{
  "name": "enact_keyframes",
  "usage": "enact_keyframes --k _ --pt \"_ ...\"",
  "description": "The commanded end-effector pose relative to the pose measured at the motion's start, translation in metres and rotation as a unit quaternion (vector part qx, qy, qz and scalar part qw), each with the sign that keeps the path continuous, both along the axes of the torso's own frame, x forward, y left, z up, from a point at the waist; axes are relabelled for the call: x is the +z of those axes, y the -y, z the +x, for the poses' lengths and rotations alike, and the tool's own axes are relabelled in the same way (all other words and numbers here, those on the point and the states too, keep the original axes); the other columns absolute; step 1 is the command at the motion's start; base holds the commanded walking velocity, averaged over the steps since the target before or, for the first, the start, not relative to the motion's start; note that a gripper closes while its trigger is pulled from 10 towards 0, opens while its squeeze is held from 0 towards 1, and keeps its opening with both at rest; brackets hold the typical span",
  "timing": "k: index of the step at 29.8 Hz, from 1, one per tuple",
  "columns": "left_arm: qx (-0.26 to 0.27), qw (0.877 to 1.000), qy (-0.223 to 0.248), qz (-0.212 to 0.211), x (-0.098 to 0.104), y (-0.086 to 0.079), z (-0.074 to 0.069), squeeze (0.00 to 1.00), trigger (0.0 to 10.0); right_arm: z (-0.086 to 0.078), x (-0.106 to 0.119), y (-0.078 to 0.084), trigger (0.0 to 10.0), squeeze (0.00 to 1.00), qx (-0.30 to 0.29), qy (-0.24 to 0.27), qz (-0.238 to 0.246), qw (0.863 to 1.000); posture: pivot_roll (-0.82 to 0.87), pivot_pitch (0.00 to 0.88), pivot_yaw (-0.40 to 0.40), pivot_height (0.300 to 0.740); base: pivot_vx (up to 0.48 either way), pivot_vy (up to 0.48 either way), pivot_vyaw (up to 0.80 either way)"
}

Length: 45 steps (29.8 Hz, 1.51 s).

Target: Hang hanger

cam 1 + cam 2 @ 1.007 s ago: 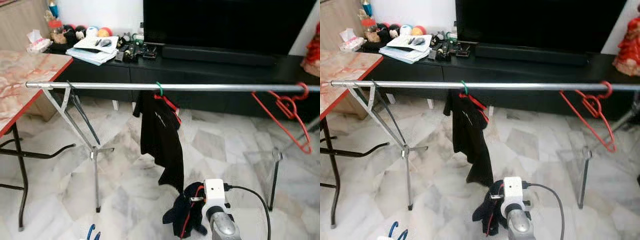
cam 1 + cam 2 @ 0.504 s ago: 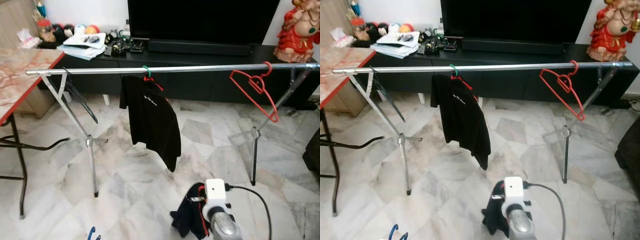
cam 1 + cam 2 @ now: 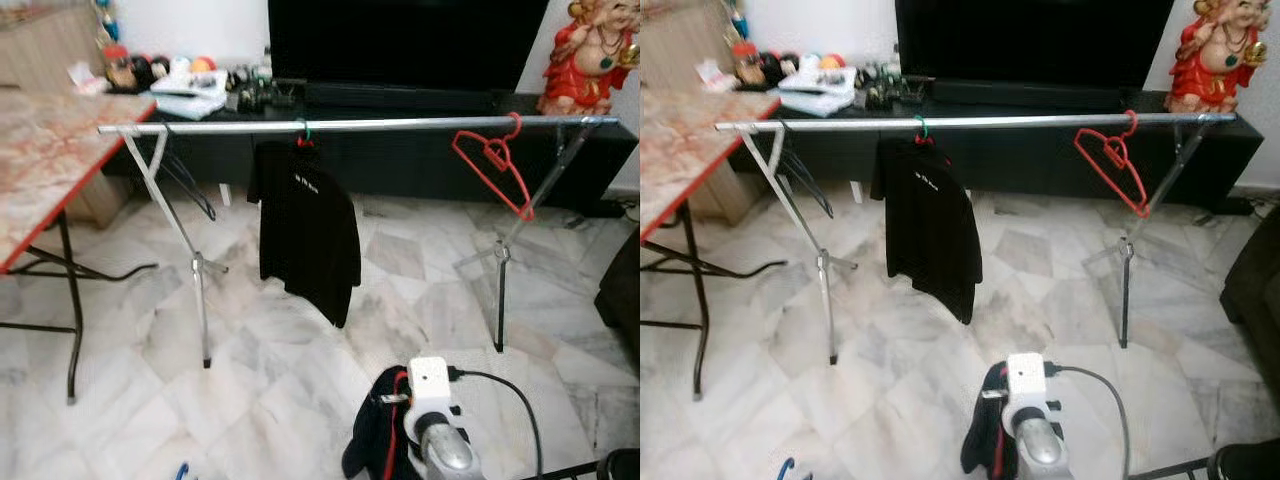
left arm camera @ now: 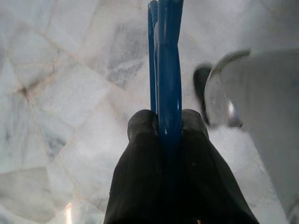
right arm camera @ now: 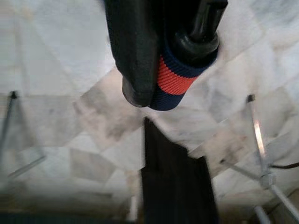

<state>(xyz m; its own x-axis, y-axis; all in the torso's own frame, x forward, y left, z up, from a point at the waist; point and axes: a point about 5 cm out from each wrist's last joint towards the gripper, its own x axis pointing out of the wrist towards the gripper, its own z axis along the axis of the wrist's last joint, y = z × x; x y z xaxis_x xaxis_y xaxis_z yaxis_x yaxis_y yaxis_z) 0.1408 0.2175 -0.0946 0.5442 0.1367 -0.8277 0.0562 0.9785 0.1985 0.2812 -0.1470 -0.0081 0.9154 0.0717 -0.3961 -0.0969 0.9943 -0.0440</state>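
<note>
Two grippers are loaded. Left gripper (image 4: 161, 135): fingers clenched on a blue hanger (image 4: 166, 70), held low above the marble floor (image 3: 270, 400); its blue tip shows at the lower edge of the eye views. Right gripper (image 5: 161, 86): fingers clamped on a dark garment (image 3: 375, 440) with red and navy trim, also held low. Ahead, well apart from both, stands a metal rail (image 3: 400, 125) on tripod legs. On the rail: a black shirt (image 3: 305, 235) on a green-hooked hanger near the middle, and a bare red hanger (image 3: 492, 165) toward the right end. A marble-top table (image 3: 45, 160) stands left.
</note>
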Motion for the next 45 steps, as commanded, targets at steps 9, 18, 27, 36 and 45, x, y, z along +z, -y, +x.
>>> enact_keyframes --k 9,18,27,36,45 --pt "-0.035 0.993 0.1 0.048 0.019 -0.009 0.028 0.0 10.0 0.014 0.014 -0.007 10.0 0.0 0.031 0.028 -0.021 0.999 0.02 0.061 -0.02 0.74 0.0 0.0 0.0" --pt "-0.111 0.961 0.244 0.063 0.067 -0.015 0.093 0.0 10.0 0.024 0.025 -0.008 10.0 0.0 0.058 0.046 -0.045 0.996 0.02 0.074 -0.018 0.74 0.0 0.0 0.0" --pt "-0.393 0.902 0.172 -0.039 0.099 0.011 0.118 0.0 10.0 0.044 0.046 -0.013 10.0 0.0 0.106 0.063 -0.088 0.988 0.03 0.081 -0.023 0.74 0.0 0.0 0.0" --pt "-0.506 0.842 0.135 -0.135 0.15 0.027 0.12 0.0 10.0 0.056 0.06 -0.025 10.0 0.0 0.132 0.069 -0.091 0.985 0.03 0.083 -0.027 0.74 0.0 0.0 0.0" --pt "-0.545 0.798 0.146 -0.211 0.19 0.053 0.116 0.0 10.0 0.062 0.07 -0.03 10.0 0.0 0.146 0.07 -0.093 0.982 0.03 0.081 -0.03 0.74 0.0 0.0 0.0"
